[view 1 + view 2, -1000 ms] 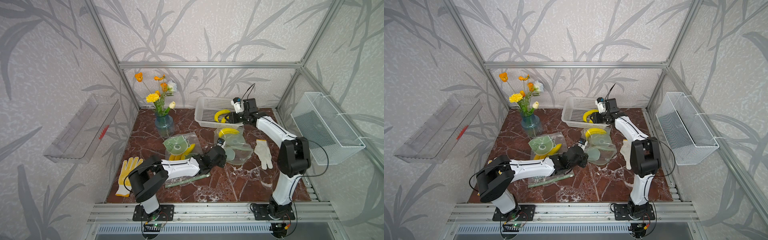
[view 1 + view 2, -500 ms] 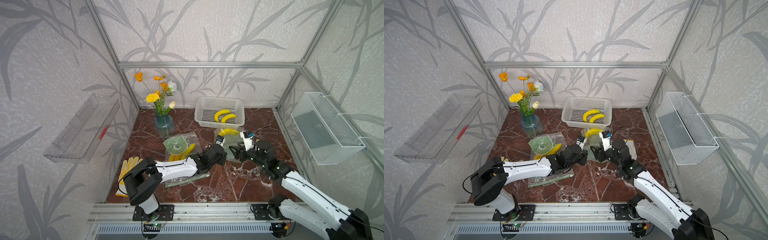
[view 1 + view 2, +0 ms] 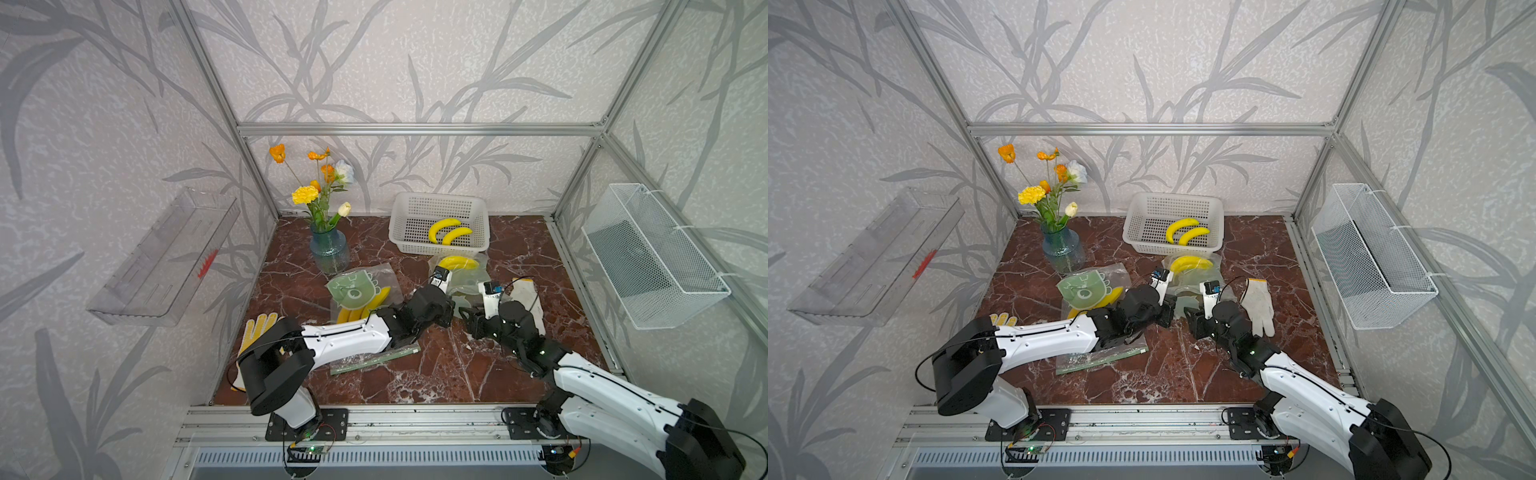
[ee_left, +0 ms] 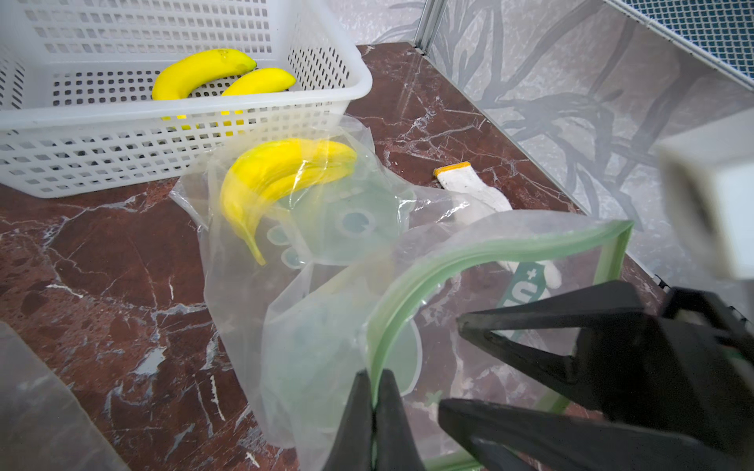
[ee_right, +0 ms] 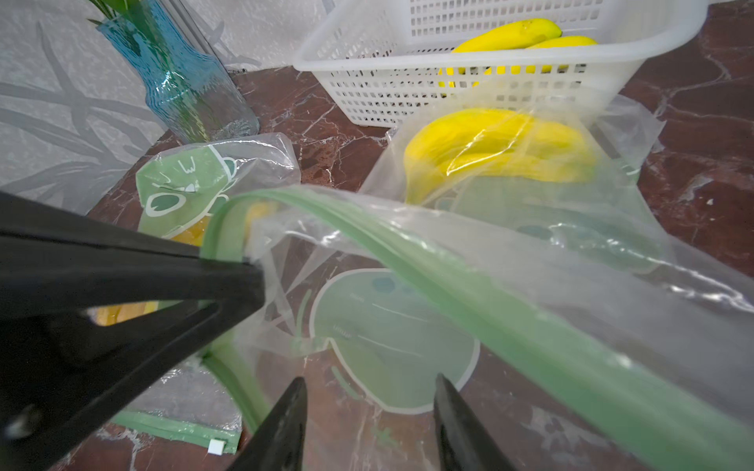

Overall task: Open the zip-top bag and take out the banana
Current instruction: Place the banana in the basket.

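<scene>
L gripper (image 4: 373, 379) jaws closed on green zip rim of bag (image 4: 253, 293). R gripper (image 5: 371, 385) jaws half apart, seemingly empty. Banana (image 4: 281, 175) inside bag, beside basket (image 4: 122, 113) at desk (image 4: 102, 265) back edge.

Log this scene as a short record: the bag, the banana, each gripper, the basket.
zip-top bag: mouth parted, green rim lifted
banana: inside the bag, toward its closed end
left gripper: shut on the bag's green rim
right gripper: open, at the bag's mouth
basket: behind the bag, holds two more bananas
</scene>
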